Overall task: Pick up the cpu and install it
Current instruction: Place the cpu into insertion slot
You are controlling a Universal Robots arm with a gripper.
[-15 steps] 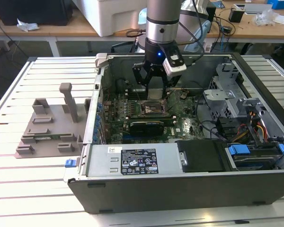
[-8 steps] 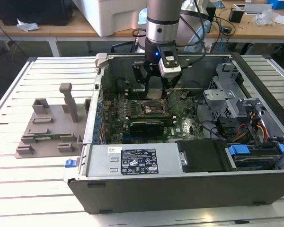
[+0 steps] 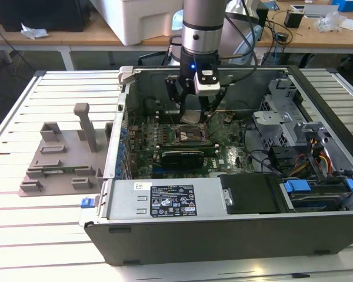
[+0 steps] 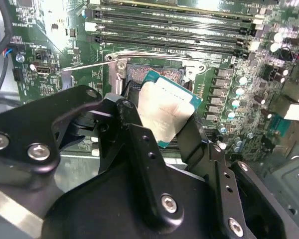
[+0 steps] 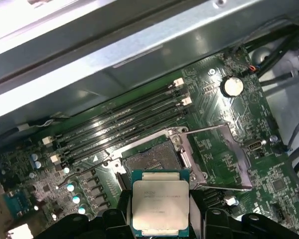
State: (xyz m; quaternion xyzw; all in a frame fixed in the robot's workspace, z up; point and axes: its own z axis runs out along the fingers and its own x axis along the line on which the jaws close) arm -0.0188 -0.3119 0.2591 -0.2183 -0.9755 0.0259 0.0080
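Note:
The cpu [image 4: 165, 112] [image 5: 160, 202], a flat square chip with a silvery top and a green rim, is held between my gripper's black fingers [image 4: 134, 130]. My gripper [image 3: 191, 115] [image 4: 162, 124] [image 5: 160, 219] is shut on its edges. It hangs just above the motherboard's open socket [image 5: 152, 157] [image 4: 154, 74] [image 3: 191, 134], whose metal load frame [image 5: 224, 159] is swung open to one side. In the exterior view the arm reaches straight down into the computer case [image 3: 223, 229], over the middle of the board.
Memory slots [image 5: 124, 119] run beside the socket. A drive cage [image 3: 288, 111] and cables stand at the exterior view's right inside the case. A grey plastic fixture block [image 3: 65, 158] sits on the slatted table at the exterior view's left. A round battery [image 5: 232, 85] lies on the board.

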